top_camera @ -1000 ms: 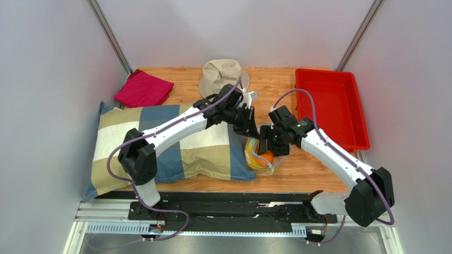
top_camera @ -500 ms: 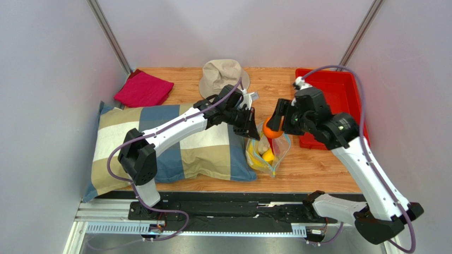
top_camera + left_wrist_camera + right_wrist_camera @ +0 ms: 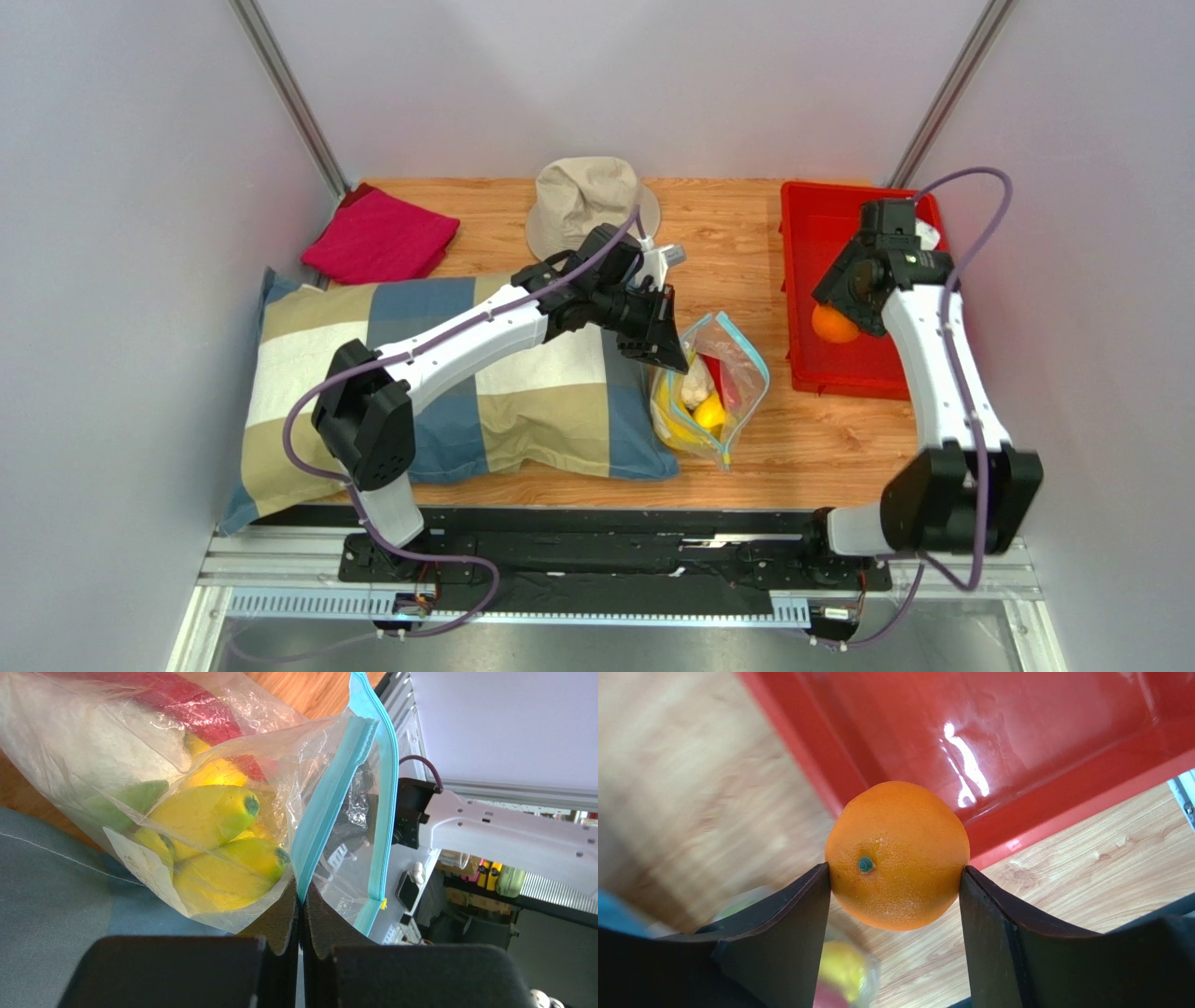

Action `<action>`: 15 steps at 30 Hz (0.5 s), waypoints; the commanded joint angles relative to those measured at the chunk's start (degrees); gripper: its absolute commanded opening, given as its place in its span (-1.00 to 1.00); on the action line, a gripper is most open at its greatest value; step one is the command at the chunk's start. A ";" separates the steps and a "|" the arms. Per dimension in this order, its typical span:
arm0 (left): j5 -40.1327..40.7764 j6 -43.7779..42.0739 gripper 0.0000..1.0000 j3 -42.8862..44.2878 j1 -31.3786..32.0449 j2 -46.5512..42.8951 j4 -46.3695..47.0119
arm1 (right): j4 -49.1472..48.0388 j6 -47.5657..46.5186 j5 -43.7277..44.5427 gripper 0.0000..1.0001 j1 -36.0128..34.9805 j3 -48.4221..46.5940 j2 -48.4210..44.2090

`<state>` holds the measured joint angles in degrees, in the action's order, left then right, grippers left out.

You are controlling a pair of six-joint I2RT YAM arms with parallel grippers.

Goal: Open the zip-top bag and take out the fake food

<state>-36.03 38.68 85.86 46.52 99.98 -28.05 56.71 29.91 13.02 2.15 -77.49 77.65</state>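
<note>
The clear zip-top bag [image 3: 741,359] stands open beside the pillow. My left gripper [image 3: 673,350] is shut on its light blue zip strip [image 3: 330,805], the fingertips [image 3: 317,910] pinching one side of the mouth. Fake food shows through the plastic: yellow bananas [image 3: 210,812], a red pepper piece [image 3: 189,707] and a white-and-green cauliflower [image 3: 84,749]. Over the near left corner of the red tray [image 3: 821,231], my right gripper [image 3: 839,322] holds the round orange [image 3: 898,855], which sits between both fingers.
A checked pillow [image 3: 463,378] lies under the left arm. A beige hat [image 3: 586,196] sits at the back centre and a magenta cloth [image 3: 379,235] at the back left. The red tray's wall [image 3: 1018,728] is right behind the orange.
The right gripper lifted the orange out of the bag and carried it right, to over the red tray. The left gripper kept its hold on the bag's mouth.
</note>
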 commanded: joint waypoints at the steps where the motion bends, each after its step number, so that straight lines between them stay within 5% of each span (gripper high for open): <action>1: -2.90 -1.06 -1.00 1.23 0.32 -0.49 1.16 | -4.14 -2.13 2.02 -0.90 1.36 0.50 6.28; 5: -4.66 -1.41 -1.00 0.80 0.32 -0.40 2.12 | -6.87 -2.49 1.58 -0.71 3.64 3.39 9.71; 9: -6.07 -1.67 -1.00 0.97 0.32 -0.49 3.00 | -6.27 -4.68 1.05 0.35 3.82 2.88 12.35; 11: -6.33 -1.85 -1.00 1.58 0.32 -0.41 3.00 | -5.12 -4.51 2.44 0.61 3.74 2.61 12.35; 15: -6.42 -1.76 -1.00 2.55 0.32 0.30 2.65 | 0.05 -3.64 2.37 0.75 3.56 2.08 10.95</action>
<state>-40.27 38.06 85.86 46.52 99.98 -27.16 53.47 26.46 13.76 5.96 -73.54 90.04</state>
